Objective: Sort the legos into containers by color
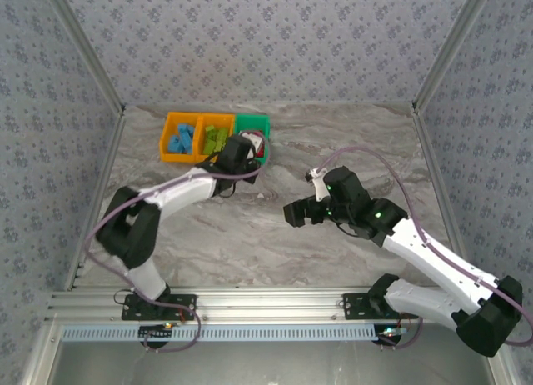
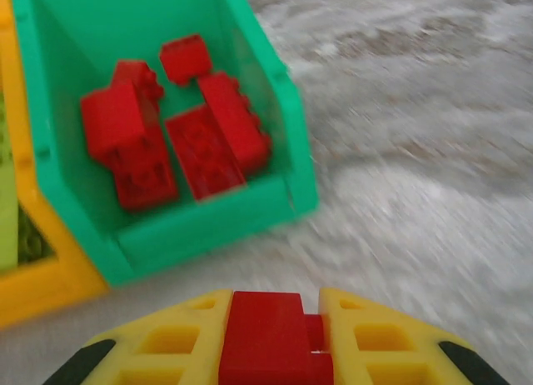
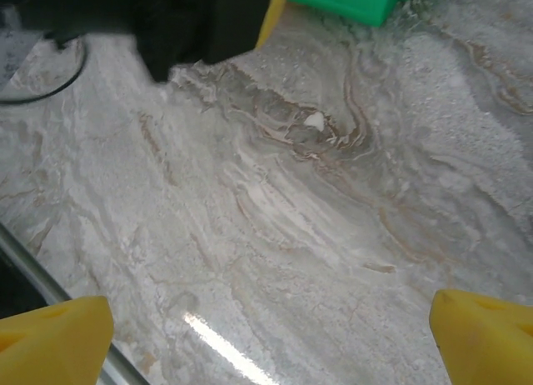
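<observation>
Three joined bins sit in a row near the far-left corner of the table [image 1: 333,143]. The left orange bin [image 1: 166,139] holds blue bricks [image 1: 181,140], the middle orange bin [image 1: 218,117] holds lime bricks [image 1: 216,139], and the green bin [image 2: 208,222] holds red bricks [image 2: 200,143]. The left gripper [image 2: 275,318], close to the green bin's near edge, is clenched on one red brick [image 2: 266,347]. The right gripper [image 3: 266,343] hangs over the table's middle, jaws spread wide apart.
</observation>
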Tool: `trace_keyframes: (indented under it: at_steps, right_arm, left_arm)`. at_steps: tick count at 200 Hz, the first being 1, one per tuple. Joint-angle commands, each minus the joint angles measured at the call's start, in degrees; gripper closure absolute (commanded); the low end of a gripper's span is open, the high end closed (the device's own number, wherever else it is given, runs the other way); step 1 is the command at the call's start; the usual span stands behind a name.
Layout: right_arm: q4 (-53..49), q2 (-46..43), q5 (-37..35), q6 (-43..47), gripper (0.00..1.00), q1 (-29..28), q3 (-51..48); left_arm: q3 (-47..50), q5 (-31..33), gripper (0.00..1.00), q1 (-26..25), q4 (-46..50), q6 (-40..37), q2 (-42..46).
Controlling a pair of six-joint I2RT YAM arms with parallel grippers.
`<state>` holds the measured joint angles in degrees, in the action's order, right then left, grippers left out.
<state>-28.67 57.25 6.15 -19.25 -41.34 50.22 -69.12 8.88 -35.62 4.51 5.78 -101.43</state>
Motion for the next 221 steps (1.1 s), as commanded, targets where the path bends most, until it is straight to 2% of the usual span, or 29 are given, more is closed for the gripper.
trace_keyframes:
  at_steps: [1,46,58,64,84,101,123,148,178,193,198,203,211,217,221]
  right_arm:
    - [0.0,-1.44,-1.93,-0.97,0.0,0.37,-1.32]
    - [-0.49,-4.15,-1.93,-1.55,0.0,0.78,-2.89]
    - [-0.93,-4.7,-2.22,-1.71,0.0,0.91,-2.9]
    - [-1.12,-4.86,-2.41,-1.89,0.0,0.91,-2.93]
    - [-1.92,-5.82,-3.82,-2.77,0.0,1.09,-3.71]
    - [-2.56,-7.14,-9.12,-5.23,0.0,1.47,-5.23]
    - [-3.15,-8.94,-16.86,-6.7,0.0,3.42,-7.61]
    - [-2.33,-9.14,-29.65,-5.09,0.0,6.28,-10.8]
    - [9.12,-7.26,-40.98,1.55,0.0,13.83,-16.55]
    - [17.89,-4.7,-41.36,4.1,0.0,20.39,-19.54]
    - [20.62,-3.56,-40.84,4.48,0.0,22.75,-20.59]
    - [23.79,-2.22,-39.77,4.98,0.0,25.14,-21.49]
    - [30.54,0.24,-37.59,7.63,0.0,28.17,-22.76]
    - [28.11,2.28,-35.9,4.99,0.0,31.07,-21.27]
    - [30.23,3.61,-35.08,5.59,0.0,32.22,-20.92]
  left_arm:
    - [-9.37,1.83,0.81,2.42,-2.89,-3.36,-6.58]
    - [-25.21,0.73,0.71,6.49,-0.33,-3.93,-18.54]
    - [-28.59,0.18,0.64,6.89,1.19,-4.45,-20.67]
    - [-29.7,-0.04,0.61,7.03,1.88,-4.74,-21.29]
    - [-30.62,-0.8,0.6,7.14,2.6,-5.23,-20.94]
    - [-28.76,-1.94,0.59,7.14,2.18,-4.78,-18.2]
    - [-21.73,-4.75,0.59,7.15,-0.29,-2.86,-10.34]
    - [-7.22,-7.0,0.59,6.92,-5.03,1.53,5.04]
    - [11.04,-3.29,0.58,6.44,-5.47,4.23,25.27]
    - [18.63,2.28,0.43,6.54,-3.52,3.72,35.17]
    - [21.04,4.1,0.3,6.69,-2.83,3.13,38.02]
    - [23.11,5.85,0.21,6.85,-2.17,2.47,40.82]
    - [26.23,8.16,0.18,7.27,-1.14,1.56,44.66]
    - [28.43,9.48,0.17,7.8,-0.85,1.0,47.08]
    - [29.86,10.19,0.16,8.3,-0.91,0.66,48.4]
